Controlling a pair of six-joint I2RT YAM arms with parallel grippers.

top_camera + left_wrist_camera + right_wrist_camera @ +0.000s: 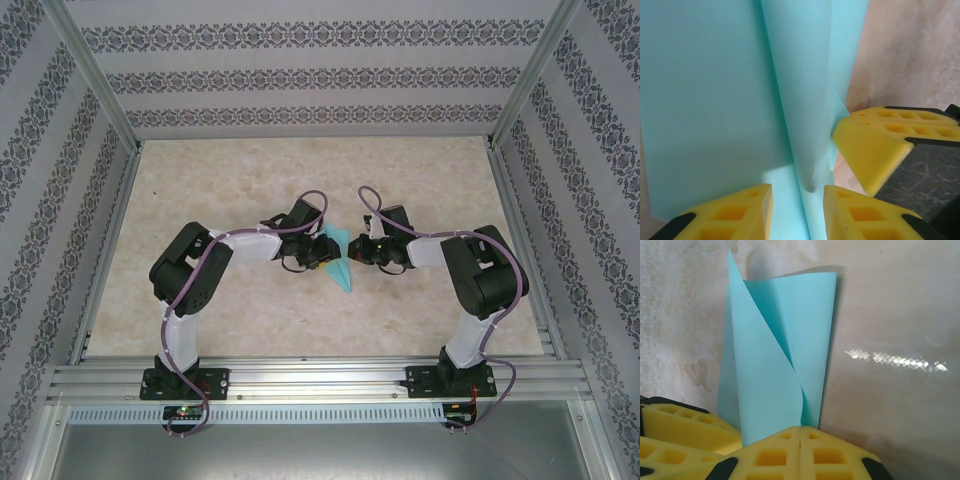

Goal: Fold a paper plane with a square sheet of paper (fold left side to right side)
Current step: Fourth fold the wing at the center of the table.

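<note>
The square sheet of paper (343, 270) is folded into a narrow turquoise shape with its point toward the arms, and it lies between the two grippers at mid-table. In the left wrist view its layers (715, 100) run with a raised centre crease down between my left gripper's (797, 200) fingers, which stand apart on either side of it. My right gripper (800, 429) is shut, its pads pressed together on the sheet's near edge (775, 355), where two flaps curl up. The right gripper's finger (870, 145) touches the paper's right edge. In the top view the left gripper (322, 256) and right gripper (356, 252) face each other.
The beige marbled tabletop (250, 180) extends around the arms. Patterned walls and aluminium rails (300, 375) enclose it. My left gripper's yellow fingers (685, 427) sit right beside the right gripper.
</note>
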